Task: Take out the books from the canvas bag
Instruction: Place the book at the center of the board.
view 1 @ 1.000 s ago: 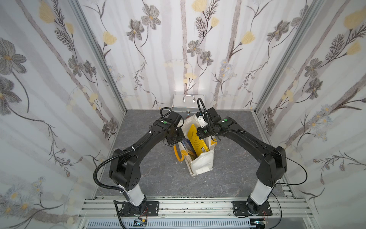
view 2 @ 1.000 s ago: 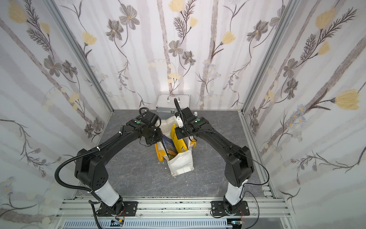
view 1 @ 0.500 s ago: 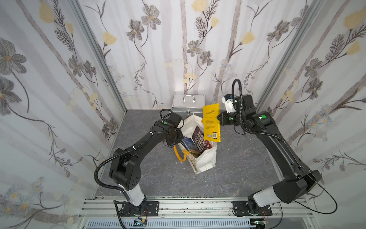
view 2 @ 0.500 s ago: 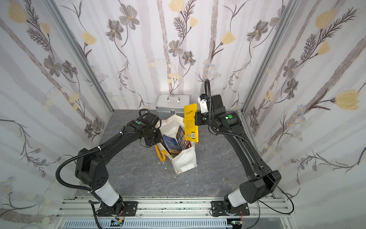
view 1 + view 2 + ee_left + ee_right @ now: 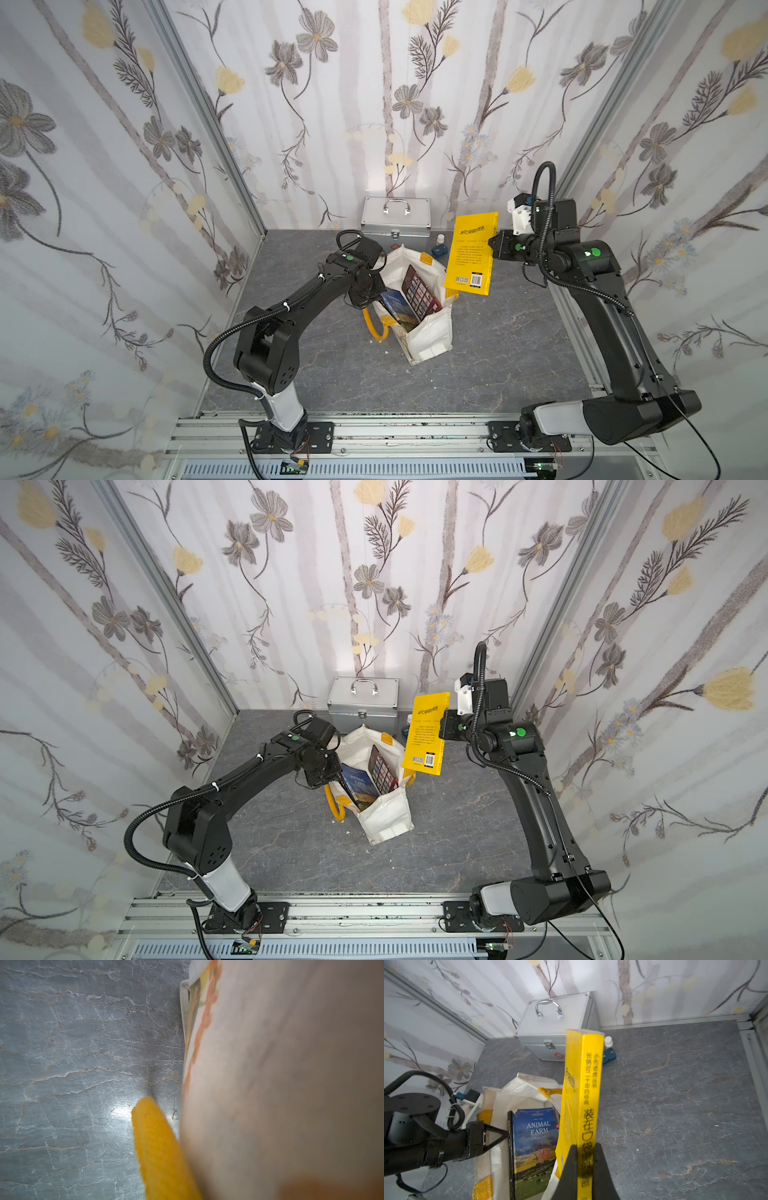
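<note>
The off-white canvas bag [image 5: 424,332] [image 5: 386,816] stands open mid-table, and its yellow strap [image 5: 158,1147] hangs beside its wall [image 5: 280,1074]. My right gripper [image 5: 494,245] [image 5: 444,726] [image 5: 584,1145] is shut on the spine of the yellow book [image 5: 471,253] [image 5: 428,733] [image 5: 589,1084], holding it upright in the air just right of the bag's mouth. Inside the bag stand the blue "Animal Farm" book [image 5: 397,305] [image 5: 535,1142], a dark red book [image 5: 419,291] [image 5: 382,769] and a black spine [image 5: 510,1147]. My left gripper [image 5: 370,293] [image 5: 332,771] [image 5: 500,1135] pinches the bag's left rim.
A silver metal case [image 5: 395,218] [image 5: 363,700] [image 5: 554,1028] stands against the back wall. A small white-capped bottle [image 5: 608,1042] and a blue box [image 5: 609,1056] sit just right of it. Papered walls close in three sides, and grey tabletop [image 5: 519,332] lies right of the bag.
My right gripper has lifted the yellow book up out of the bag and carried it right and back. The other books now show inside. The left gripper stayed at the rim.
</note>
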`<state>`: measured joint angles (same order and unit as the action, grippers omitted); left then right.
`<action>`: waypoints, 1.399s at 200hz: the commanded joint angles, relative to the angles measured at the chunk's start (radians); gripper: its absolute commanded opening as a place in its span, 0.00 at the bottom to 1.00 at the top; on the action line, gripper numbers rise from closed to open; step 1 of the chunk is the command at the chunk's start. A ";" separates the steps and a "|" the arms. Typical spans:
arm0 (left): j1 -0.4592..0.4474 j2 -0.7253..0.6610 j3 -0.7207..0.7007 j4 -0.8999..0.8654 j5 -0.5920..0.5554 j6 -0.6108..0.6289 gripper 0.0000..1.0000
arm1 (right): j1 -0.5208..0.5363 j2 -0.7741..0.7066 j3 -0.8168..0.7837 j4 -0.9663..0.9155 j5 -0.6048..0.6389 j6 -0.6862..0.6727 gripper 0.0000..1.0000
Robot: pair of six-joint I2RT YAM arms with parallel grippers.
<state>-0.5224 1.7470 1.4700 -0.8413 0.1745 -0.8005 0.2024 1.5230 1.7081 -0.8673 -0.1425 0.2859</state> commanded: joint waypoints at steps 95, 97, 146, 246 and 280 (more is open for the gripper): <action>-0.001 0.040 0.044 -0.046 -0.017 0.038 0.13 | -0.139 0.008 -0.274 0.059 0.294 0.016 0.02; 0.000 0.041 0.044 -0.046 -0.017 0.038 0.13 | -0.139 0.012 -0.279 0.057 0.303 0.018 0.02; 0.000 0.046 0.043 -0.055 -0.004 0.043 0.13 | -0.137 0.191 -0.309 0.041 0.528 0.004 0.03; -0.007 0.012 0.006 0.009 0.072 0.024 0.00 | -0.049 0.598 -0.007 0.086 0.196 0.047 0.57; -0.008 0.006 0.028 0.031 0.102 0.020 0.00 | -0.045 0.461 -0.033 0.110 0.114 0.036 0.71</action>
<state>-0.5259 1.7603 1.4803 -0.8310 0.2249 -0.7670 0.1505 2.0777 1.6875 -0.8211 0.0719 0.3103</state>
